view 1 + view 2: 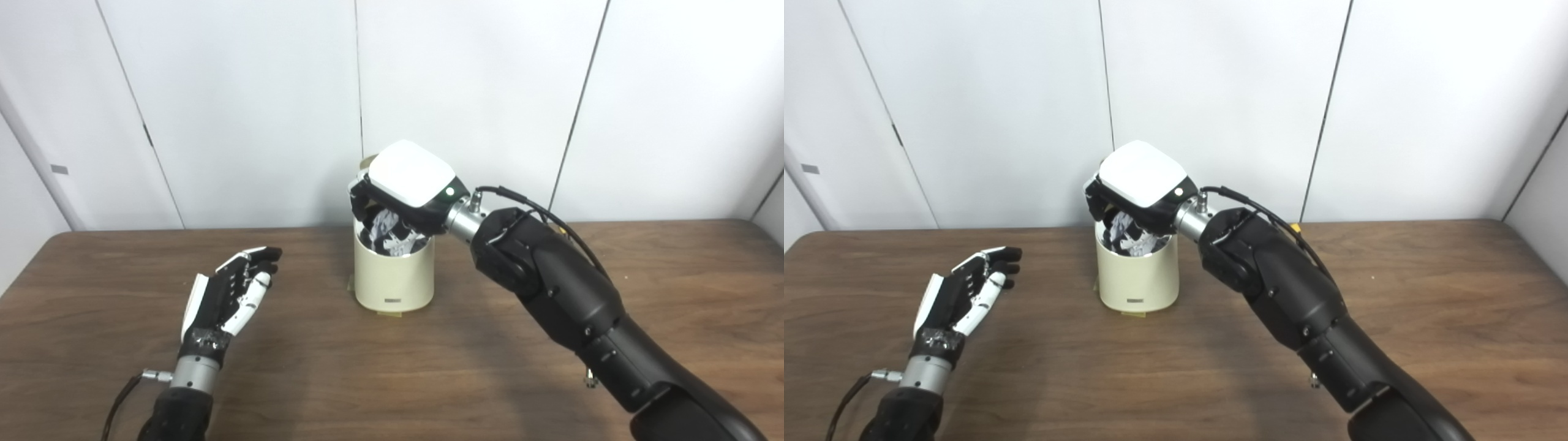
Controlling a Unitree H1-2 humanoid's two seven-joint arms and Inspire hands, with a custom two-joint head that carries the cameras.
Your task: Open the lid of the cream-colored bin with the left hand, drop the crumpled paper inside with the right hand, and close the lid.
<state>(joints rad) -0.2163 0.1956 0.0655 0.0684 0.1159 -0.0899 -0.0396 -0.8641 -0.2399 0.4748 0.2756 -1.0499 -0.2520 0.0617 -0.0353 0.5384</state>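
Left eye view, right hand apparently grasping crumpled paper over bin, left hand released.

Work surface: dark brown wood-grain table. Rear boundary: white wall panels separated by thin dark seams. Lighting: even.

Table: wood-grain top, dark brown, low sheen. Bin: smooth cream plastic, slight gloss; paper at its mouth crumpled, b/w print. Right hand, 12 o'clock over bin: glossy white plastic back, matt black fingers, bare metal wrist; left hand same.
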